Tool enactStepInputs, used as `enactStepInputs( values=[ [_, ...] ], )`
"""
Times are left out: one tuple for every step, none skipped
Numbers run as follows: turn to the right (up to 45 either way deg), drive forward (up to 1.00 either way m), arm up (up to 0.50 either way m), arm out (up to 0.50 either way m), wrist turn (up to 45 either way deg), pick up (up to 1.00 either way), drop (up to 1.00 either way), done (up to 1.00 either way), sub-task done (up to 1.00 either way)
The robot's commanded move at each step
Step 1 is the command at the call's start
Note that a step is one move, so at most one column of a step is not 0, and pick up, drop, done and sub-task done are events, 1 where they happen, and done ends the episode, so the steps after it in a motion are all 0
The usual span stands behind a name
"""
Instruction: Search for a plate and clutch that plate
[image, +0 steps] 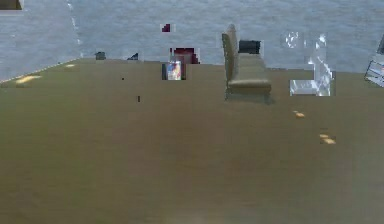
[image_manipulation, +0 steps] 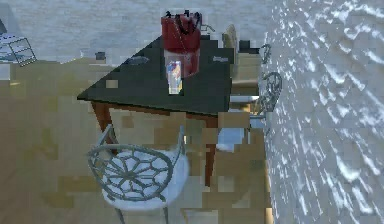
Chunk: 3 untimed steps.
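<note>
The gripper's state cannot be told here, and where the plate lies cannot be told either.

In the arm side view, closest to the bottom edge, a white wire chair with a round patterned backrest (image_manipulation: 135, 175) stands on the brown floor (image_manipulation: 40, 140). It is just beside the near edge of a dark-topped table with brown wooden legs (image_manipulation: 140, 92). On the tabletop a small white carton with colourful print stands upright near the middle. Right behind it, toward the far end, sits a red rounded bag with dark handles (image_manipulation: 181, 35). A pale flat patch (image_manipulation: 110, 83) near the table's left corner may be a small thing lying there, but it is too blurred to name. A second white wire chair (image_manipulation: 270, 92) stands between the table's right side and the white rough-textured wall (image_manipulation: 330, 110).

In the forward view the brown floor runs out to a grey-blue back wall (image: 120, 25). An olive-beige chair with a tall back (image: 240, 68) stands side-on, right of the middle, with a dark boxy thing (image: 249, 46) just behind it. Farther right is a whitish see-through shape (image: 312, 72). Near the middle, at the floor's far edge, sits a small red and pale blob (image: 176, 64). A few yellow marks (image: 325, 138) lie on the floor.
</note>
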Motion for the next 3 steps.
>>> enactStepInputs(
  values=[
    [0.0,0.20,0.00,0.00,0.0,0.00,0.00,0.00,0.00],
    [9.0,0.00,0.00,0.00,0.0,0.00,0.00,0.00,0.00],
    [3.0,0.00,0.00,0.00,0.0,0.00,0.00,0.00,0.00]
  ],
)
